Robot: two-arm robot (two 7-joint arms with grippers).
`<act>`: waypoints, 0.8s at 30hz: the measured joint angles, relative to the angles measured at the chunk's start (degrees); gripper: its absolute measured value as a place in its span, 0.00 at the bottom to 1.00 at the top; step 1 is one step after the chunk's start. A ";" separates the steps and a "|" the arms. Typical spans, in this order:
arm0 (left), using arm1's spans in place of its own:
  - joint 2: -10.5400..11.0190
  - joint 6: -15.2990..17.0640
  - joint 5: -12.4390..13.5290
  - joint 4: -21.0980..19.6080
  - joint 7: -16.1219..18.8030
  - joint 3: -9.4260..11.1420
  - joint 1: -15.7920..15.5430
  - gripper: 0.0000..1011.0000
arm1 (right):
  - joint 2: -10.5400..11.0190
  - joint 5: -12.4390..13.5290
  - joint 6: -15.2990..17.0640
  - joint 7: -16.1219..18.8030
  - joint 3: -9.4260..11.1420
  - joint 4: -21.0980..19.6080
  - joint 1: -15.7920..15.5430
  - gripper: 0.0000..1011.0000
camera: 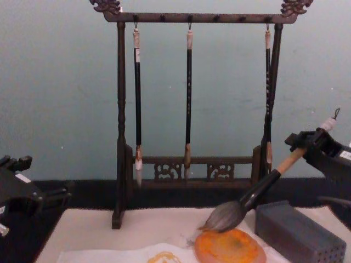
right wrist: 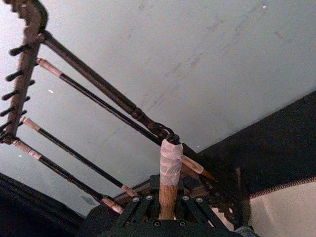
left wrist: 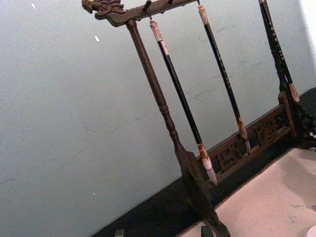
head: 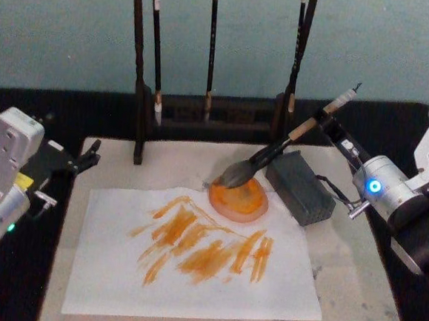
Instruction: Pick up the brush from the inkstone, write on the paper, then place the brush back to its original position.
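- Head view: the right end effector (head: 327, 119) is clenched on the tan upper handle of the large calligraphy brush (head: 284, 145), toward the tabletop's (head: 26, 287) far right corner. The brush slants down, and its fat grey bristle head rests on the round orange inkstone (head: 241, 201). A grey perforated box (head: 301, 188) sits just beside the inkstone. The white paper (head: 212, 287), streaked with orange strokes, lies toward the front edge on a cream felt mat (head: 357, 279). The left end effector (head: 87, 154) is parked at the left edge; it is released.
- Left wrist view: a dark wooden brush rack (left wrist: 163, 103) with thin hanging brushes (left wrist: 182, 98).
- Right wrist view: the brush's (right wrist: 169, 173) white-wrapped tip with its cord loop rises from the right end effector (right wrist: 168, 210).
- Chest view: the brush's (camera: 258, 189) black ferrule joins the grey bristles, which touch the inkstone (camera: 230, 249).
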 joint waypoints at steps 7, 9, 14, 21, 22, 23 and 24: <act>0.00 0.00 0.00 0.00 0.00 0.00 0.00 0.99 | 0.02 1.88 0.72 -0.76 -0.38 2.06 0.99 0.15; 0.00 0.00 0.00 0.00 0.00 0.00 0.00 0.99 | 0.18 2.24 0.76 -1.02 -0.55 2.14 1.00 0.15; 0.00 0.00 0.00 0.00 0.00 0.00 0.00 0.99 | 0.78 2.94 0.82 -1.35 -0.83 1.63 0.60 0.16; 0.00 0.00 0.00 0.00 0.00 0.00 0.00 0.99 | 1.80 3.50 0.36 -1.46 -1.29 1.52 0.32 0.15; 0.00 0.00 0.00 0.00 0.00 0.00 0.00 0.99 | 1.88 3.55 0.27 -1.49 -1.35 1.66 0.35 0.15; 0.00 0.00 0.00 0.00 0.00 0.00 0.00 0.99 | 2.02 3.66 0.09 -1.56 -1.47 1.90 0.45 0.15; 0.00 0.00 0.00 0.00 0.00 0.00 0.00 0.99 | 2.09 3.71 -0.01 -1.58 -1.53 2.02 0.51 0.16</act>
